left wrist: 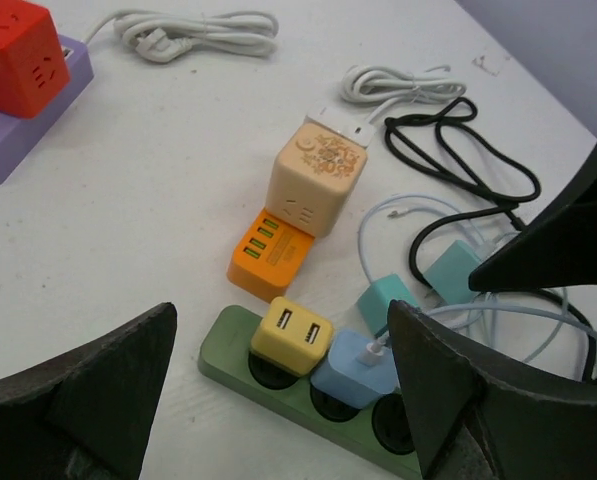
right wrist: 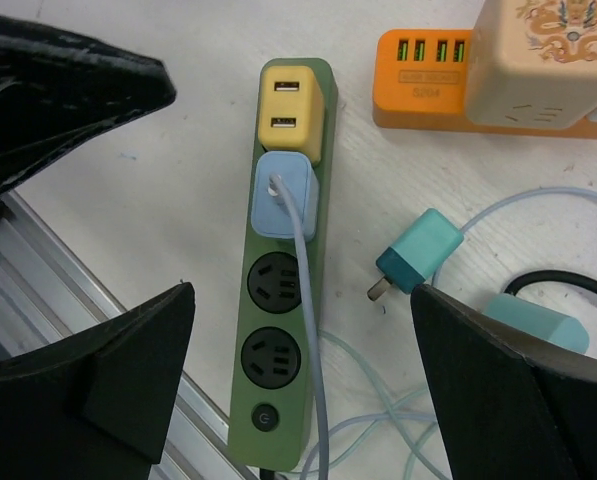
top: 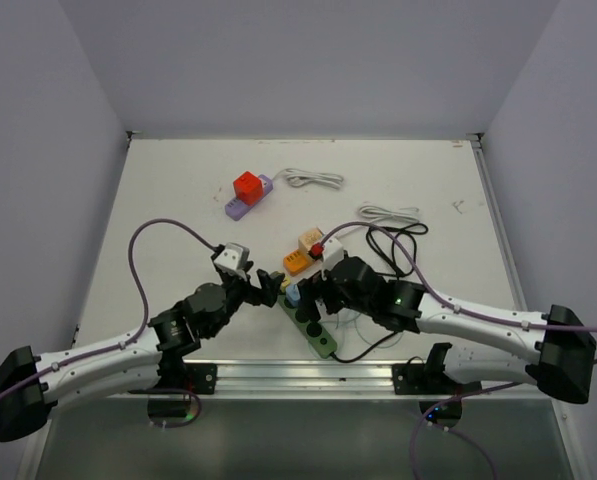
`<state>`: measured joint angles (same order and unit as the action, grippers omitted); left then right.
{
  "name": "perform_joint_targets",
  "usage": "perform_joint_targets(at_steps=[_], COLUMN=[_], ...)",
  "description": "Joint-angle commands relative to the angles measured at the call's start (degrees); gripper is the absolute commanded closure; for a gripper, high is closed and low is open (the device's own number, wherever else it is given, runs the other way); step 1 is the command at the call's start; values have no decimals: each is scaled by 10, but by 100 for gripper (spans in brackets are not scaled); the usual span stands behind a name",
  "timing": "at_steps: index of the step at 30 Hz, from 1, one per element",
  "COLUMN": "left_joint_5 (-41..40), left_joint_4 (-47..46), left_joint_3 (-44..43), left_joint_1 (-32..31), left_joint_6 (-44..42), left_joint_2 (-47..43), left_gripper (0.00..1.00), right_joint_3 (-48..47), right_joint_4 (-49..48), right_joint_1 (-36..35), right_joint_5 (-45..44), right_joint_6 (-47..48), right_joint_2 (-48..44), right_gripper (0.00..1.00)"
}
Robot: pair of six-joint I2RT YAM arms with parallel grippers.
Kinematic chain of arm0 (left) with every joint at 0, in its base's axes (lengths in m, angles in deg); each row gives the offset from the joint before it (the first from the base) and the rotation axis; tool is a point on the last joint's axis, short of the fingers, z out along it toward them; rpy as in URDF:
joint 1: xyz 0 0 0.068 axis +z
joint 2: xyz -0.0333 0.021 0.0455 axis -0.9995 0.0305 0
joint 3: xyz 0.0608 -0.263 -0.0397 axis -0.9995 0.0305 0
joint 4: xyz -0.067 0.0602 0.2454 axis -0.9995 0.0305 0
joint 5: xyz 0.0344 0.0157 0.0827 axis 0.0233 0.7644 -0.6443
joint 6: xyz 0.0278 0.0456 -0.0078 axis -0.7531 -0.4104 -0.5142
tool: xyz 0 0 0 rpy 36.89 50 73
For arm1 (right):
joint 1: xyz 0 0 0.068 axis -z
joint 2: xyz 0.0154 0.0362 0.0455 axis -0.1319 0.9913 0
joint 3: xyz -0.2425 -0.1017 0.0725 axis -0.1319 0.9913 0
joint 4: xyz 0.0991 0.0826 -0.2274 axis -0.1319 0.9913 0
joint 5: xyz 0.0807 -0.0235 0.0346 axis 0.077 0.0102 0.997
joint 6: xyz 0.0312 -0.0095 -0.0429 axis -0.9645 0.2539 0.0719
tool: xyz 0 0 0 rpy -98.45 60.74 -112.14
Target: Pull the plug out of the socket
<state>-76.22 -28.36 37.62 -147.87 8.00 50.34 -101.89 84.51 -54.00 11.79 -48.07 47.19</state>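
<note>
A green power strip lies near the table's front edge. A yellow USB charger and a blue charger with a pale cable sit plugged into its far sockets; the two near sockets are bare. A teal plug lies loose on the table just right of the strip, prongs showing. My right gripper hovers open above the bare sockets, with the teal plug beside its right finger and nothing held. My left gripper is open over the yellow charger, also holding nothing.
An orange USB strip with a beige cube sits just beyond the green strip. A second teal adapter, pale cables and a black cable lie to the right. A purple strip with a red cube and coiled white cords lie farther back.
</note>
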Motion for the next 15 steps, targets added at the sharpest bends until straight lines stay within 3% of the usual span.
perform_joint_targets(at_steps=[1, 5, 15], left_joint_5=[28, 68, 79], left_joint_4=[-8, -67, -116], left_joint_3=[14, 36, 28], left_joint_1=[34, 68, 76], left_joint_6=[8, 20, 3], left_joint_2=[27, 65, 136], left_gripper=[10, 10, 10], right_joint_3=[-33, -61, -91], right_joint_4=[-36, -37, -40], right_joint_1=[-16, -45, -57], right_joint_5=[-6, -47, -104], right_joint_6=[17, 15, -3], right_joint_2=[37, 88, 169], right_gripper=[7, 11, 25])
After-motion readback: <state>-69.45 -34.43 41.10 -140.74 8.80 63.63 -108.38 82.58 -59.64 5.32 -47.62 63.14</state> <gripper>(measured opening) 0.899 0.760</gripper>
